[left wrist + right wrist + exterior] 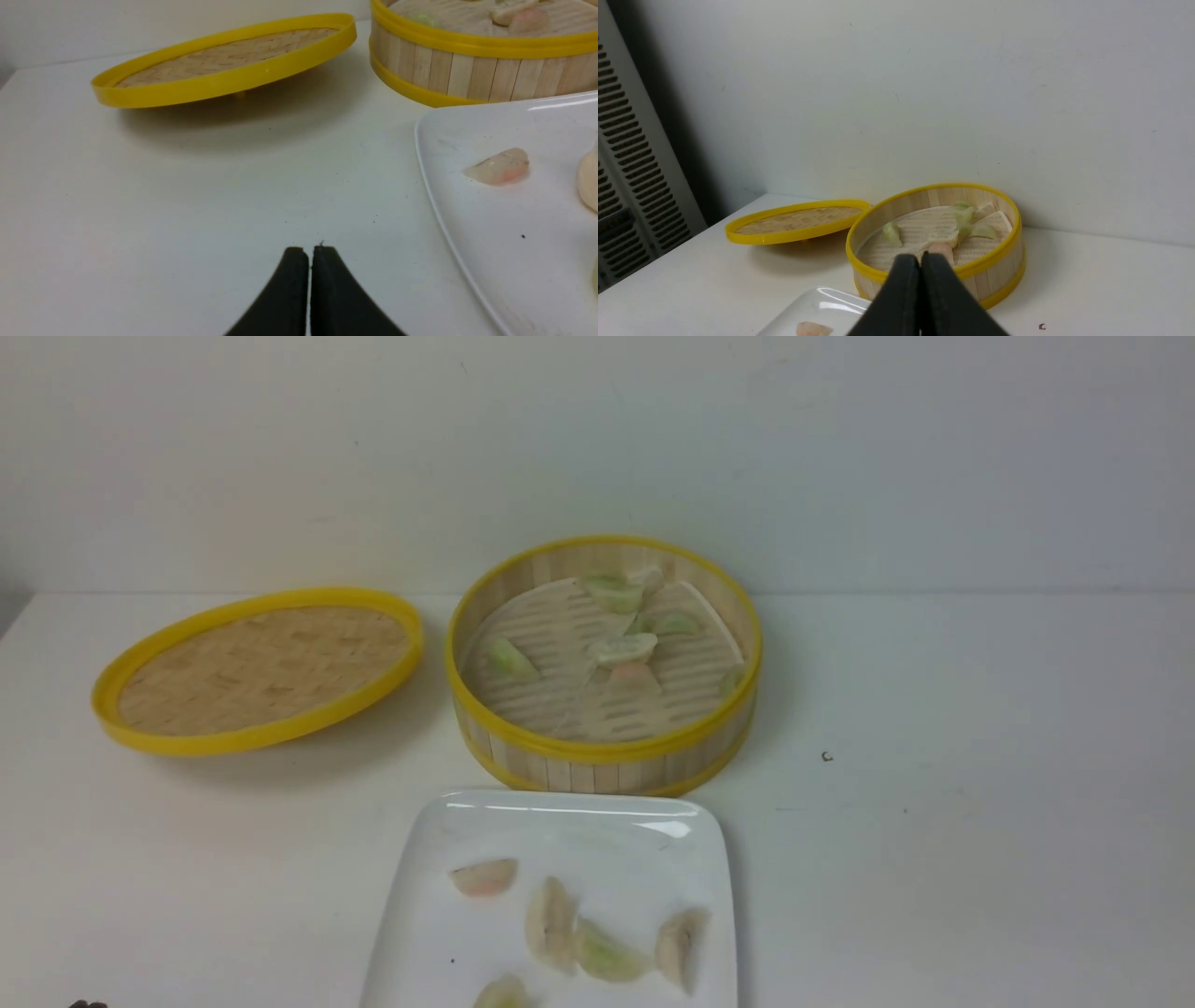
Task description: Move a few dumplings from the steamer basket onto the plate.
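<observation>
Both our pincers are pinched together with nothing in them: the left gripper (309, 252) sits low over bare table, the right gripper (920, 259) higher up. The steamer basket (999, 268), dumplings (893, 233) inside, lies straight ahead of and below the right one, so we'd reach with that arm. The plate (448, 140) is beside the left one, already holding a few.

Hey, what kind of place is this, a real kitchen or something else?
Probably a lab or test bench, not a kitchen: a bare white table against a blank wall, a louvered vent panel beside it, and only a steamer basket, its lid and a plate set out.
</observation>
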Action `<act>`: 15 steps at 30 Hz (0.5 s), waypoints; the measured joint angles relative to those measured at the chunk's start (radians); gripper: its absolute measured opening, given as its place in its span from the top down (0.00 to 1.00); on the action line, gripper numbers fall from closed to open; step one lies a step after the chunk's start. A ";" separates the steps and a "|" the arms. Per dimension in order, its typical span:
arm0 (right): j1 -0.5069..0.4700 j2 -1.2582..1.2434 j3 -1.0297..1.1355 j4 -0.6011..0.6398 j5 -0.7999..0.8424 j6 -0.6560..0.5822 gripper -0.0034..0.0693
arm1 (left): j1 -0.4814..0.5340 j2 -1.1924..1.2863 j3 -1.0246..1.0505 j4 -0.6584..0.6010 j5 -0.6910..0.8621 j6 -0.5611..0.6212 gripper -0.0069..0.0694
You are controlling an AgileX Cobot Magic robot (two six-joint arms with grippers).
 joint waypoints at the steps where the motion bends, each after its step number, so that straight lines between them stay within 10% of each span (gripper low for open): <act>1: 0.000 0.000 0.000 0.000 0.000 0.000 0.97 | 0.000 0.000 0.000 0.000 0.000 0.000 0.92; 15: 0.000 0.000 0.000 0.100 -0.006 -0.086 0.97 | 0.000 0.000 0.000 0.000 0.000 0.000 0.92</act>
